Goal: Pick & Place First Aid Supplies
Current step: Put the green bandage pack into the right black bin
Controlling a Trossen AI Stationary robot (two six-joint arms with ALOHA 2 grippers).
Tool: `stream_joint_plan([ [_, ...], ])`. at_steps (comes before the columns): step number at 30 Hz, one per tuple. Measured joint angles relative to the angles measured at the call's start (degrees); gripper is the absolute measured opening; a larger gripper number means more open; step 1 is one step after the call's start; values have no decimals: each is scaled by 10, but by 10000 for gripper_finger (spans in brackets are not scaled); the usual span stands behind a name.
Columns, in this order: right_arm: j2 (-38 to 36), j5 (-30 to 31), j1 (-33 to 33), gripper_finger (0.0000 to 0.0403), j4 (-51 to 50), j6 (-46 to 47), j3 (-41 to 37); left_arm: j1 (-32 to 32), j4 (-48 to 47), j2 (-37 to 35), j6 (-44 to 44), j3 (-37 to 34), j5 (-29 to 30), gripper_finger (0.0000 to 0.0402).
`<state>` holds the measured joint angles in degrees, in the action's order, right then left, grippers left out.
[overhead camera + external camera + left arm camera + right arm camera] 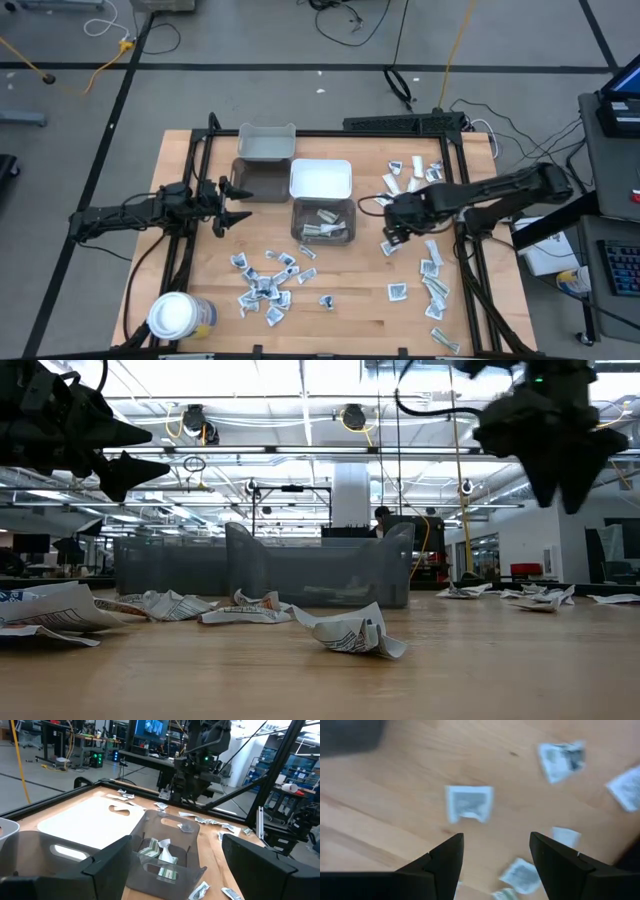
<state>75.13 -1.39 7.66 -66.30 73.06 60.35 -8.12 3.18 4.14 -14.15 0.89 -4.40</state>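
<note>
The first aid supplies are small white printed packets. One cluster (265, 285) lies at the table's near middle, and others (428, 280) lie at the right. A few more packets (322, 228) lie inside a clear grey bin (348, 212). My right gripper (496, 855) hangs open, pointing down, above the table to the right of that bin, with one flat packet (469, 804) on the wood beneath it. At the table's left my left gripper (236, 203) waits open and level, pointing toward the bins.
A white bin (320, 180), a dark grey bin (255, 180) and a pale grey bin (266, 143) stand beyond the clear one. A white-lidded round jar (175, 315) stands at the near left corner. More packets (415, 170) lie at the far right.
</note>
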Motion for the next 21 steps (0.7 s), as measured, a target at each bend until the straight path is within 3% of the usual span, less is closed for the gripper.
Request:
stream_joint_plan([
  [13,-108,-4,5,222,-57,0,-96,0,0,0,0,0,0,310],
  [21,-120,-33,4,222,-58,17,-124,0,0,0,0,0,0,310],
])
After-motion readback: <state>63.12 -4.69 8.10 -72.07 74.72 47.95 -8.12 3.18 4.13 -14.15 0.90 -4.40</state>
